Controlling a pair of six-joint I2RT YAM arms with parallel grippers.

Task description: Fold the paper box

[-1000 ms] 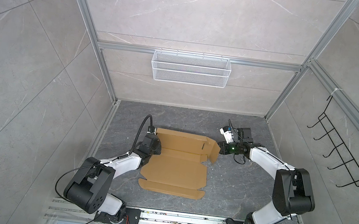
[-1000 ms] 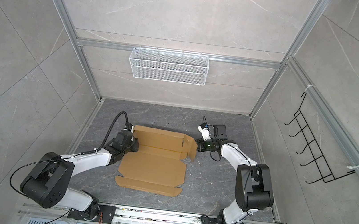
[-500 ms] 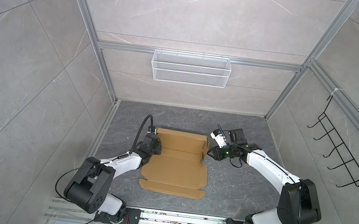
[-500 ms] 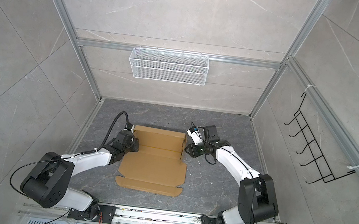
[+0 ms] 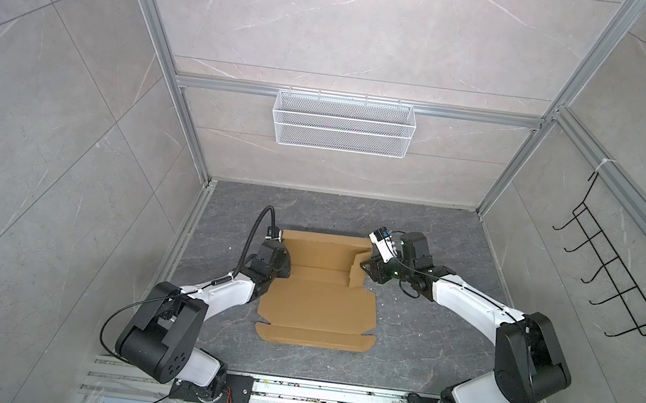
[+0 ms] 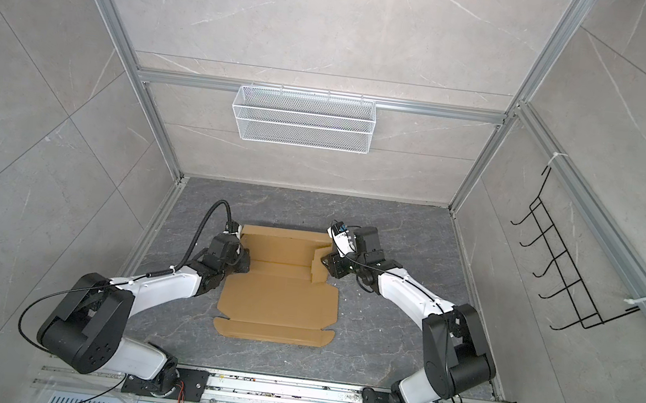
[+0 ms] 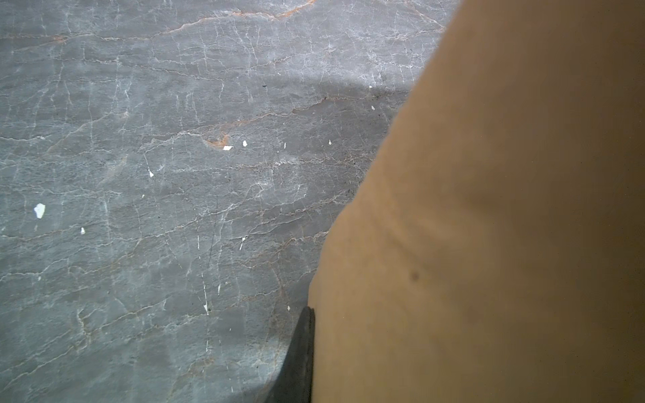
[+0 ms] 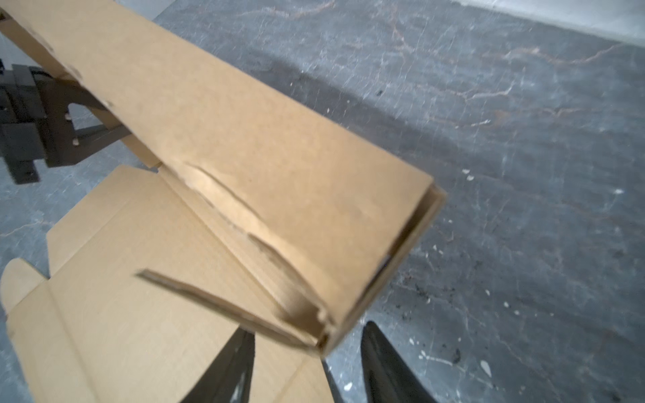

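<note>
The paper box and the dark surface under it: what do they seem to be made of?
The paper box looks like plain brown corrugated cardboard, matt and unprinted: the right wrist view shows faint ribbing and a thick cut edge. The surface looks like dark grey stone, or a stone-look sheet, with pale veins and white flecks; I cannot tell which.

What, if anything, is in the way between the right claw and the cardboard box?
Nothing visible. The right gripper is right at the paper box, its jaws open on either side of the box's folded-up far right corner.
</note>
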